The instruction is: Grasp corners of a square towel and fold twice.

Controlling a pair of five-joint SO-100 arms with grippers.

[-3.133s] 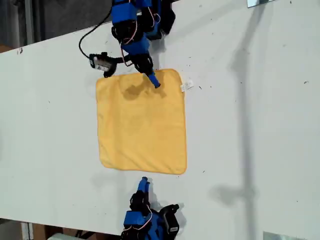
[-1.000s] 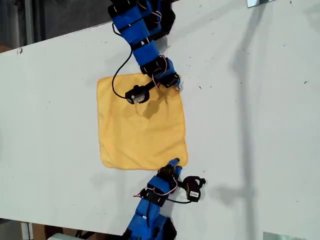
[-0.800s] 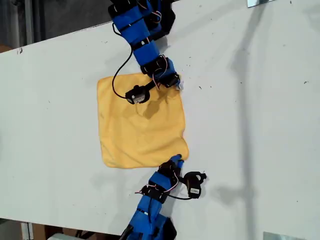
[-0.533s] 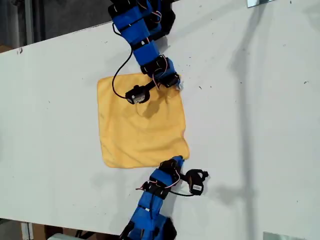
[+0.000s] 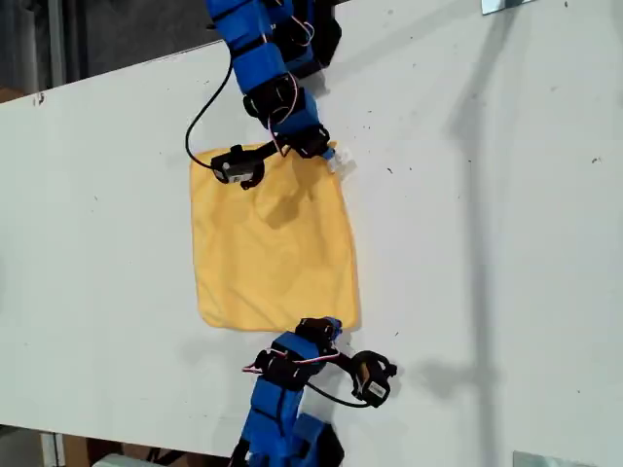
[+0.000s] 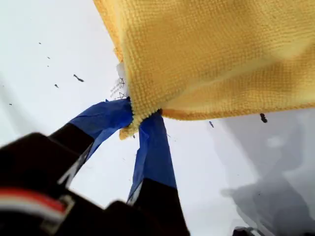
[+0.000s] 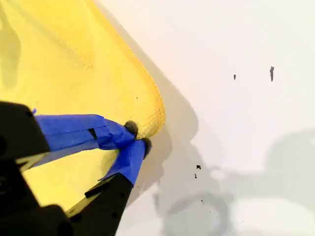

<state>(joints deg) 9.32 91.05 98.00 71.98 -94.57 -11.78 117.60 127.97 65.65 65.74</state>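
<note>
From the exterior view, the towel [image 5: 274, 243] lies spread on the white desk [image 5: 506, 243], between two blue arms. One arm reaches in from the top of that view and has the towel's upper corner [image 5: 329, 156] on the exterior view's right, where the small white tag [image 5: 341, 163] pokes out. The other arm comes in from the bottom edge and meets the lower corner [image 5: 343, 319] on the same side. The cloth looks slightly drawn in along that right-hand edge.

In the first wrist view, my first gripper [image 6: 139, 118] has its blue-taped jaws pressed together on a rounded yellow-orange corner [image 6: 140, 105]. The white tag [image 6: 118, 86] shows just beside the jaws, and the cloth hangs raised off the desk [image 6: 44, 73] there.

In the second wrist view, my second gripper [image 7: 138, 136] is pinching the edge of another rounded corner [image 7: 152, 115]. Its taped tips meet on the cloth, and the pale desk [image 7: 246, 123] lies beyond.
</note>
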